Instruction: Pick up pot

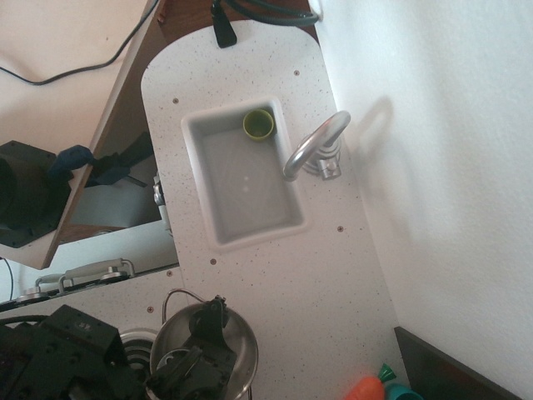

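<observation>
The shiny silver pot (240, 340) stands at the bottom left of the white counter, on the stove area, with its thin wire loop handle (173, 296) sticking out to the upper left. My black gripper (215, 315) hangs over the pot's opening, and its fingertips reach towards the pot's far rim. The arm's dark body covers much of the pot's inside. I cannot tell whether the jaws are open or shut, or whether they touch the rim.
A white sink basin (241, 179) in the counter's middle holds a small yellow-green cup (258, 124). A silver faucet (315, 146) arches over its right side. A dark coiled burner (133, 346) lies left of the pot. Orange and teal toys (375, 387) lie at the bottom right.
</observation>
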